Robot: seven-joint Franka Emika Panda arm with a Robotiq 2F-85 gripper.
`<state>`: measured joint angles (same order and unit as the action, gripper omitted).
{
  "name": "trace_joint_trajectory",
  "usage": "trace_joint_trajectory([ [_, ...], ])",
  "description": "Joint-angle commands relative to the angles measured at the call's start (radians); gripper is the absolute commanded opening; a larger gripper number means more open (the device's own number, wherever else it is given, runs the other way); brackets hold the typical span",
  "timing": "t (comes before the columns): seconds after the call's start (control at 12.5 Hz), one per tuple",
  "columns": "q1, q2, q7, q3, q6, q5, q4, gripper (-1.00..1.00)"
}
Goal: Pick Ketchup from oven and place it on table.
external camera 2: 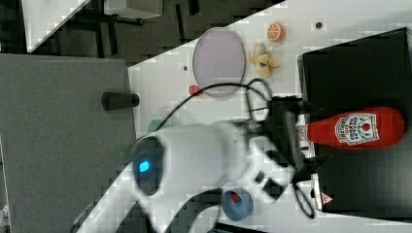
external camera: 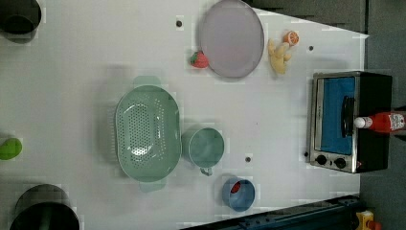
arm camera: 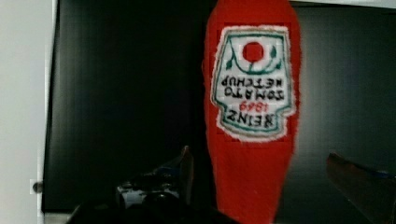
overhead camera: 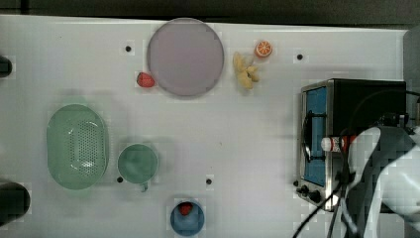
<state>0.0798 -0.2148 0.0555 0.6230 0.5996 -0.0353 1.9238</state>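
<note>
The ketchup (external camera 2: 357, 127), a slim red plush bottle with a white cap and a white-and-red label, lies on its side across the flat black top of the oven (external camera 2: 359, 73), a boxy black toaster oven with a silver front frame and blue-tinted glass door. In the top view its cap end (overhead camera: 327, 144) pokes out past the oven's front edge, above the dark door handle. Your gripper (arm camera: 261, 175) sits at the bottle's neck, jaws spread, one dark finger (arm camera: 184, 170) on each side of the red body with a clear gap on the far side (nothing is pinched yet, as the wrist view shows). In the right view the white arm (external camera 2: 194, 160) reaches in from the right view's left, black cables looping above it.

The oven stands at the left view's right edge of the table (external camera: 72, 86), a large flat white top with a few small dark holes. Well apart from it you see a round grey plate (external camera: 231, 38), a red strawberry (external camera: 198, 59) just beside the plate, an orange slice (external camera: 290, 37), a yellow banana peel (external camera: 279, 56), a pale green perforated colander (external camera: 147, 133), a green mug (external camera: 206, 146) near the colander, and a small blue bowl (external camera: 238, 194) holding a second strawberry (external camera: 234, 188).
</note>
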Motion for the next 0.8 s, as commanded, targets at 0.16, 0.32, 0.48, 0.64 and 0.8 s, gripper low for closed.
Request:
trace_joint_trajectory([
  [0.16,0.023,-0.038,-0.013,0.031,0.064,-0.121,0.005,1.0],
  [0.32,0.026,-0.068,-0.013,0.031,0.094,-0.121,0.006,1.0],
  [0.48,0.027,-0.088,-0.013,0.032,0.094,-0.122,0.007,1.0],
  [0.64,0.031,-0.105,-0.013,0.031,0.095,-0.122,0.009,1.0],
  [0.8,0.034,-0.115,-0.013,0.028,0.096,-0.13,0.01,0.92],
])
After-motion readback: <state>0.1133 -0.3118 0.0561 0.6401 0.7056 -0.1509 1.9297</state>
